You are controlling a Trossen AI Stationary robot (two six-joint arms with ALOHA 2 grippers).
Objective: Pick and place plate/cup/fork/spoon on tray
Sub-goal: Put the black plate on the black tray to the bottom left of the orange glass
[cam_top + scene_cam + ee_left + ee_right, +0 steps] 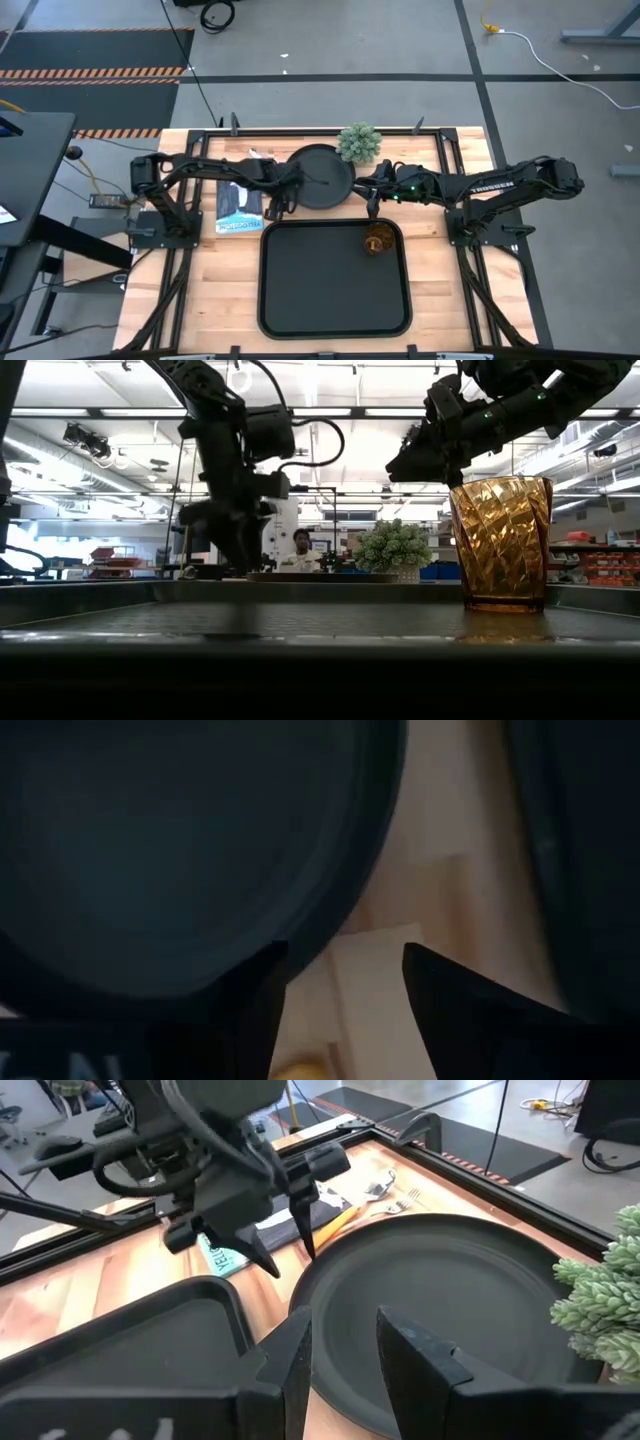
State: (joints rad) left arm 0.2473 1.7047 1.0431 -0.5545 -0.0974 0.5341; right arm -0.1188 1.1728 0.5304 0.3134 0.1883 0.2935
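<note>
Tray [300, 290] sits at the near middle of the table [200, 270], long side running left to right. Only item in it: the cup [376, 241], upright, in the far right corner close to the rim; rest of the tray floor is bare. Low view confirms the cup [501, 542] standing on the tray surface.

Plate [320, 177] lies on the wood just beyond the tray's far edge, not in it; nothing on the plate. Small potted plant [359, 142] stands at the plate's far right edge.

Fork [400, 1202] and spoon [375, 1187] lie on the table left of the plate, beside a printed booklet [239, 207].

Left gripper [290, 1255]: low at the plate's left rim, fingers parted, nothing held; the wrist view shows the plate rim [370, 850] just ahead of its fingertips.

Right gripper [345, 1345]: above the plate's right rim, near the tray's far right corner, fingers apart, empty
</note>
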